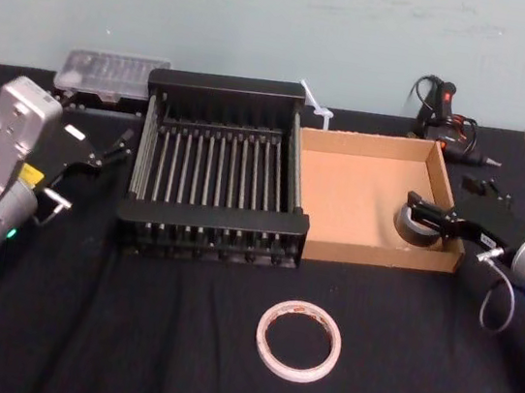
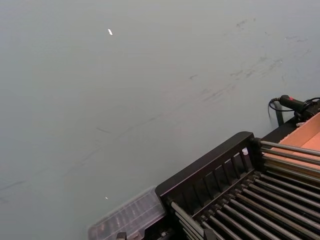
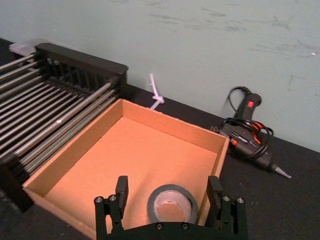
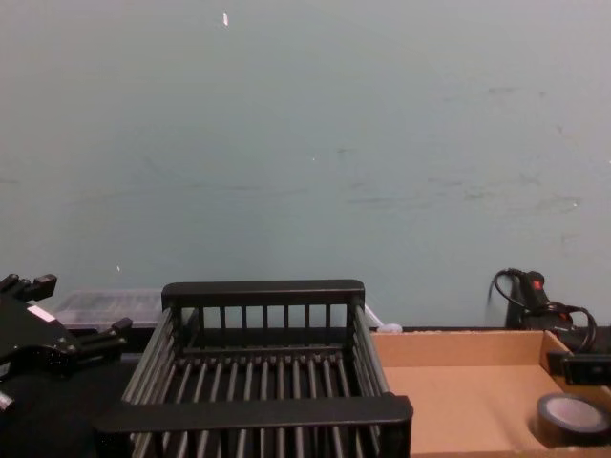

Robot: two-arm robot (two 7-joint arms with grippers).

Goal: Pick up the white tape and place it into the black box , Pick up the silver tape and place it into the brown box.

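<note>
Silver tape [image 3: 172,202] lies in brown box [image 3: 150,150] between right gripper's [image 3: 168,182] parted fingers; left gripper's [image 1: 118,149] gape beside black box [image 1: 229,86].

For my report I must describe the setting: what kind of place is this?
Probably a robot test bench in a lab or workshop: a table under black cloth against a bare wall, with a glue gun and a clear plastic case at the back.

Black box [image 1: 215,217] slatted black. Brown box [image 1: 360,196] plain tan. Silver tape [image 3: 171,202] dark grey, pale top. White tape [image 1: 262,337] white, reddish marks. Surface [image 1: 126,334] black. Wall [image 1: 267,21] pale teal.
</note>
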